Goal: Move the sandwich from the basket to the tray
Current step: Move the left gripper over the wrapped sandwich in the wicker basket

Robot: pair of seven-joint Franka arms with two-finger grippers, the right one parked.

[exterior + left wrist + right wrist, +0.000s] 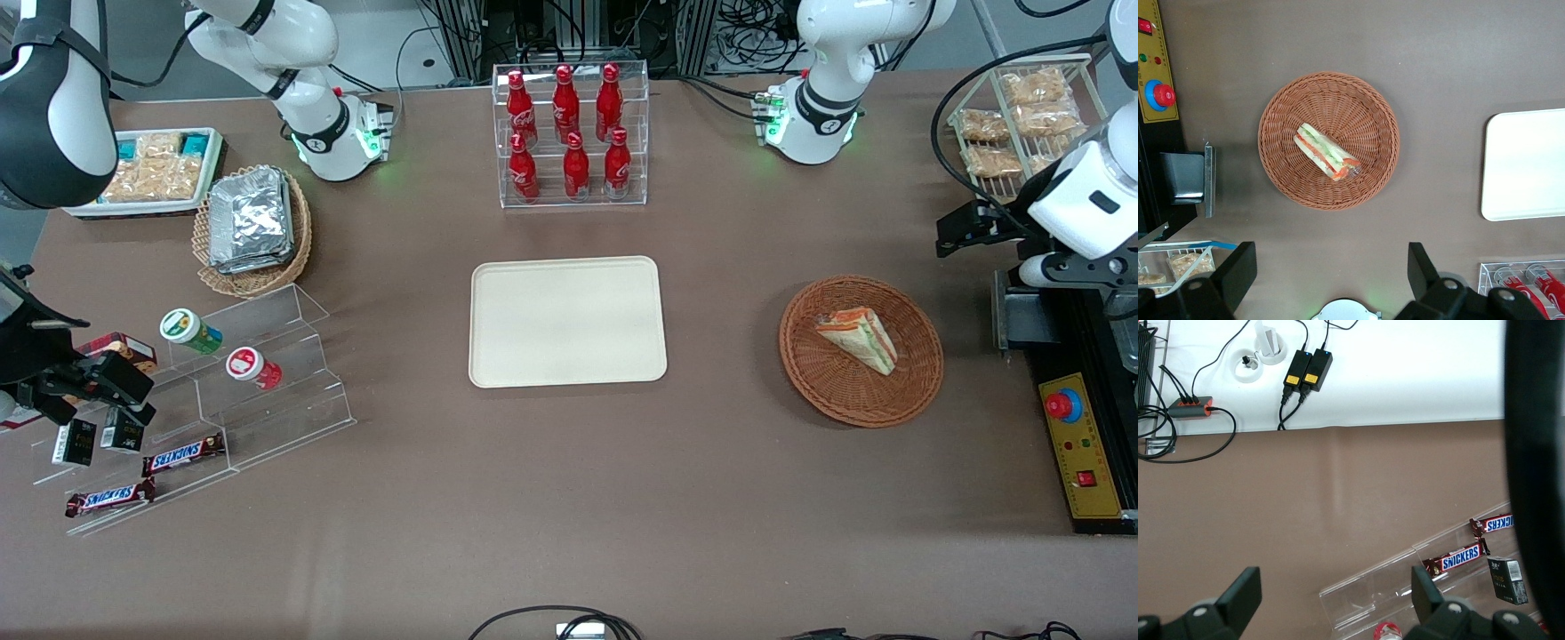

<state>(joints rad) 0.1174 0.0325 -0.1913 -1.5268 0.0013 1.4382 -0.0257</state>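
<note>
Front view, read from its one edge across to the other: a white tray of snack packets (151, 173) and a tan wicker basket of foil packs (253, 229) are seen toward the parked arm's end of the worktop (569, 498), with clear acrylic steps (267, 382) nearer the camera, on which two small cans (189, 331) and Snickers bars (182, 455) are laid. At the middle of the worktop the cream tray (567, 322) is set flat, with nothing on it, and a clear rack of red bottles (571, 133) is stood farther from the camera than the tray. Toward the working arm's end the reddish-brown basket (861, 349) is found, well apart from the tray, and the sandwich (859, 338) is lain inside it, near the basket's middle, its striped filling edge turned upward. A white wire rack of snack bags (1022, 120) and a yellow control box with a red button (1080, 449) are placed at that same end.

The gripper (965, 229) is held above the worktop, farther from the camera than the basket and clear of it. In the left wrist view the sandwich (1327, 152) is shown in the basket (1329, 141), with both black fingers (1238, 270) spread wide apart and nothing gripped between them
</note>
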